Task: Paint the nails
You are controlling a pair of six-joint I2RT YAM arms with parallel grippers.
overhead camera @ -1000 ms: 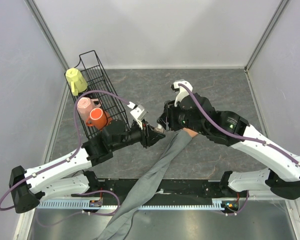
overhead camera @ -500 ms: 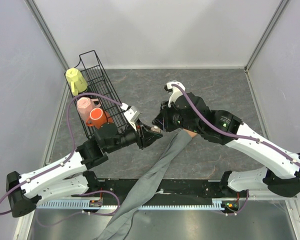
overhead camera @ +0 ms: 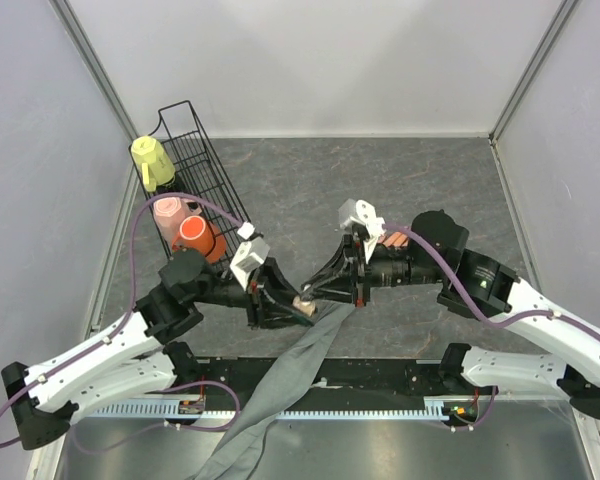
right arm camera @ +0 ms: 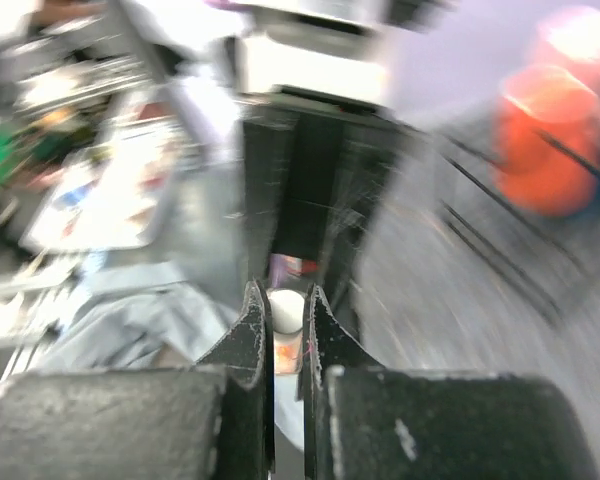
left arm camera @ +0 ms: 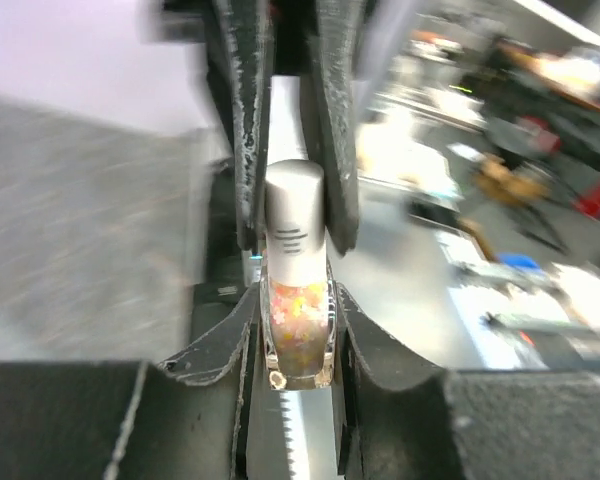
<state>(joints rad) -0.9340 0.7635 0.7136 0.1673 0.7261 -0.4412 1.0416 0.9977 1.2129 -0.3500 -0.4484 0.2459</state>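
Your nails [overhead camera: 387, 241] show only as reddish-pink streaks on a small peach patch, the mannequin hand [overhead camera: 394, 244], which peeks out from behind the right arm a little right of the tabletop's middle. They are too small to tell one from another. The hand's grey sleeve [overhead camera: 298, 372] trails from under the grippers toward the near edge and hangs over it, left of centre.

Your left gripper [overhead camera: 298, 305] is clamped on a polish bottle [left arm camera: 298, 350] of orange-yellow glitter. Your right gripper [overhead camera: 316, 292] pinches the bottle's pale cap [left arm camera: 295, 215] from the opposite side. The two meet tip to tip over the top of the sleeve, nearer the near edge than the far one.

For room, you have open grey surface toward the far edge and the far right corner. The left edge is crowded by a wire rack [overhead camera: 195, 150] holding a yellow cup [overhead camera: 152, 162], a pink cup [overhead camera: 169, 211] and an orange cup [overhead camera: 195, 235], close behind your left arm.
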